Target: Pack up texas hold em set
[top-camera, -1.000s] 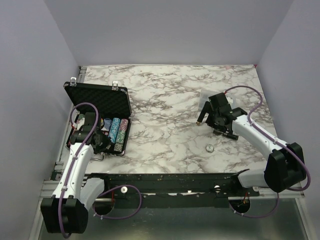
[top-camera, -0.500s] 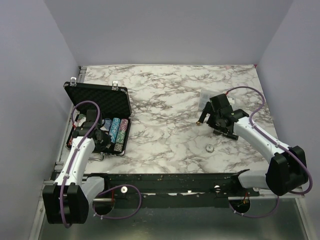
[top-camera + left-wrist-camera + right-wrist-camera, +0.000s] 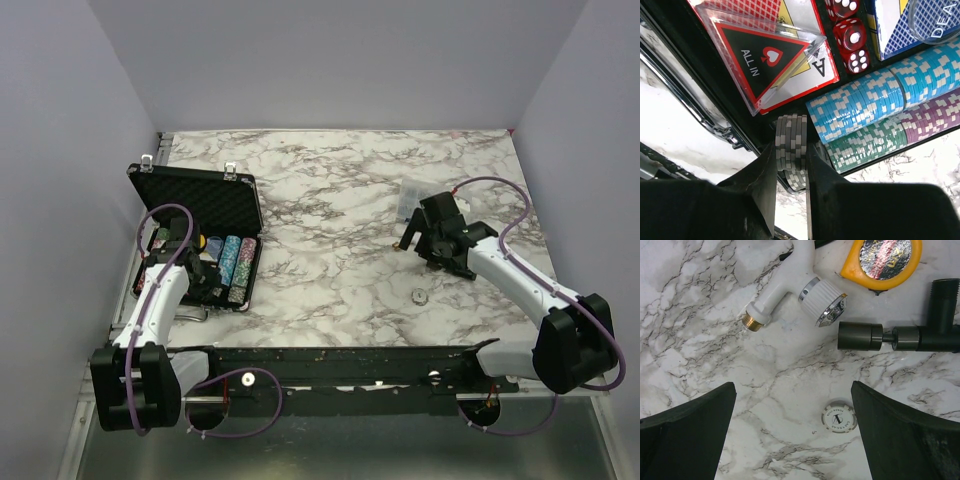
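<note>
The black case (image 3: 199, 190) lies open at the table's left, its lid standing up. It holds rows of light blue (image 3: 855, 107), green (image 3: 865, 145) and purple chips (image 3: 935, 117), red dice (image 3: 850, 35), a red card box (image 3: 805, 75) and a clear "ALL IN" triangle (image 3: 760, 55). My left gripper (image 3: 791, 165) is shut on a short stack of grey chips (image 3: 791, 140) over the case's near edge; it also shows in the top view (image 3: 205, 273). My right gripper (image 3: 792, 405) is open above the table (image 3: 428, 238). One grey-white chip (image 3: 839, 416) lies flat close to its right finger (image 3: 900, 430); the top view shows it too (image 3: 419, 296).
A white valve with a brass tip (image 3: 795, 290), an orange tape measure (image 3: 881, 260) and a black valve (image 3: 910, 335) lie just beyond the right gripper. A clear round dealer button (image 3: 937, 20) sits in the case. Purple walls close in the table.
The left arm has swung and its gripper has shifted a little further over the case with the grey chips. The right gripper has moved slightly toward the table's near edge.
</note>
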You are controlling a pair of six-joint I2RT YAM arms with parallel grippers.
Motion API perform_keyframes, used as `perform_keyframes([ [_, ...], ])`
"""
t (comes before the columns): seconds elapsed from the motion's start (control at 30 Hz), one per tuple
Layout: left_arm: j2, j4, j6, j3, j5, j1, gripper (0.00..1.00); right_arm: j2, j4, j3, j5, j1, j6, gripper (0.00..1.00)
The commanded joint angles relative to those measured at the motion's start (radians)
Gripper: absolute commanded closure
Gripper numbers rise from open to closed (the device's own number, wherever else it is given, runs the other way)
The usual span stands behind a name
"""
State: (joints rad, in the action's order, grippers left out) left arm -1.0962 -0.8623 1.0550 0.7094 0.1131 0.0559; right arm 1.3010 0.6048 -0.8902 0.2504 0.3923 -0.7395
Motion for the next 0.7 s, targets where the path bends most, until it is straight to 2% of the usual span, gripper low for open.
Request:
perform_keyframes([
  [0.0,-0.016,0.038,0.055,-0.01,-0.05,0.01,1.0,-0.02,0.012,0.02,0.035,-0.003,0.001,0.0],
  [0.1,-0.025,0.058,0.065,-0.014,-0.069,0.012,1.0,-0.017,0.012,0.025,0.032,-0.003,0.0,0.01],
  [0.27,-0.038,0.063,0.079,-0.029,-0.074,0.015,0.82,-0.02,0.012,0.028,0.03,-0.003,0.002,0.01],
  [0.43,-0.03,0.074,0.094,-0.044,-0.062,0.021,0.75,-0.022,0.004,0.037,0.022,-0.003,0.002,0.01],
  [0.67,-0.025,0.081,0.094,-0.051,-0.048,0.03,0.55,-0.021,0.0,0.045,0.005,-0.003,0.002,0.01],
])
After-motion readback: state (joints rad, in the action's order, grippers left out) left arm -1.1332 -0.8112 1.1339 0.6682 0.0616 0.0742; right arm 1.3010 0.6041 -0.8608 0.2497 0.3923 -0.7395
